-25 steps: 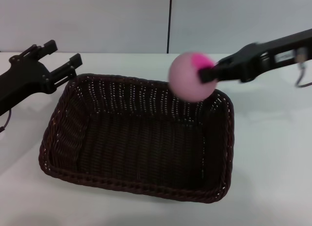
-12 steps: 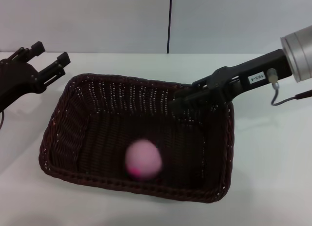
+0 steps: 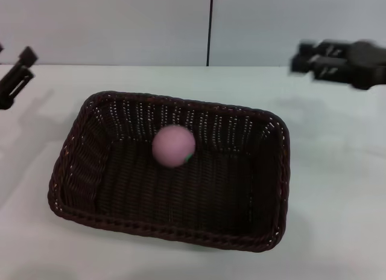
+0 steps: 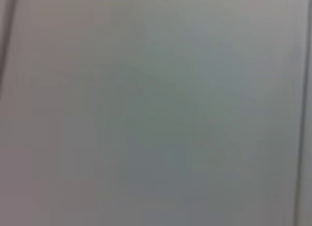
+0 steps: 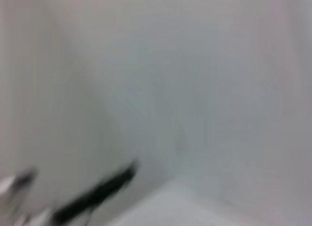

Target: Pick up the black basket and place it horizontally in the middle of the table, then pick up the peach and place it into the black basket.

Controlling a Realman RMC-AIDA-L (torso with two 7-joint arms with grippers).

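Now we are seeing the right claw pulled well back from the black basket; half a second ago it was reaching over the far right rim, and now it is hanging above the far right of the desk, smeared by motion. Two dark fingers are showing at its tip with a gap between them, so we are reading it as more than half open and holding nothing. The peach, which was lying near the front wall of the basket a moment ago, is now sitting farther back inside it, close to the back wall, free of both claws. The basket itself is lying where it was, long side across the desk. The left claw has drawn farther out to the left edge; only its fingertips are showing, parted, and the rest is cut off. Both wrist views are giving us little: the left one is showing only a pale blur, and the right one a pale surface with a dark streak we cannot identify
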